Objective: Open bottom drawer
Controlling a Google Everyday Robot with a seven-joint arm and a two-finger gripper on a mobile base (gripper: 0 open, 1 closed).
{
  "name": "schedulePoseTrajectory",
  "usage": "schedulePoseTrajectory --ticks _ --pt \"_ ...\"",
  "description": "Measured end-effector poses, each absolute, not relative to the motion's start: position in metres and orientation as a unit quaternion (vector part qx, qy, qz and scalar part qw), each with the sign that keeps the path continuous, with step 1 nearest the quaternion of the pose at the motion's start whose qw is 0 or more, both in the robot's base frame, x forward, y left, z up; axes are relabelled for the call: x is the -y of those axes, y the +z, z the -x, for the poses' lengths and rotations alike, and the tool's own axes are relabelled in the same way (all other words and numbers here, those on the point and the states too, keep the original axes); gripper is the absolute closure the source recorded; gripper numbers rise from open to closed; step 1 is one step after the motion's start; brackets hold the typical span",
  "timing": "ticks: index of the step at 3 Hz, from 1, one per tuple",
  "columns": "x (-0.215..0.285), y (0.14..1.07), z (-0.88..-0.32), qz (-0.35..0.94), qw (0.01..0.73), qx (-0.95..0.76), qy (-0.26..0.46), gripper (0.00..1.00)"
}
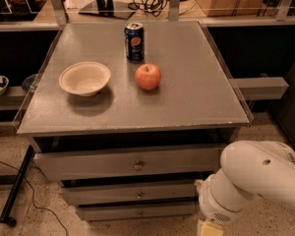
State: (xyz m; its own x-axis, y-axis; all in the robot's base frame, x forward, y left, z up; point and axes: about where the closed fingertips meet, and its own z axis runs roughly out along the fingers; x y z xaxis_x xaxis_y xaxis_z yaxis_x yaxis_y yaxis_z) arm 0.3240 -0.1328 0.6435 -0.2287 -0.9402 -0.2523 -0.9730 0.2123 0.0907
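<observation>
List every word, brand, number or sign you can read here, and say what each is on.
No text here is clear enough to quote.
On the soda can: a round emblem on blue; the lettering is too blurred to read.
On the bottom drawer, the bowl and the apple: no text.
On the gripper, at the picture's bottom edge, right of the bottom drawer and under the white arm: no readable markings.
</observation>
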Motion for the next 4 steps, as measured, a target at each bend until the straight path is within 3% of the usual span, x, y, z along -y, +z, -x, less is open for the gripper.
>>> schedulePoseTrajectory --ticks 3,4 --pt "0.135 0.527 -0.312 0.582 0.063 -0.79 0.183 0.0" --pt "0.135 0.527 -0.312 0.582 0.063 -0.79 0.183 0.0"
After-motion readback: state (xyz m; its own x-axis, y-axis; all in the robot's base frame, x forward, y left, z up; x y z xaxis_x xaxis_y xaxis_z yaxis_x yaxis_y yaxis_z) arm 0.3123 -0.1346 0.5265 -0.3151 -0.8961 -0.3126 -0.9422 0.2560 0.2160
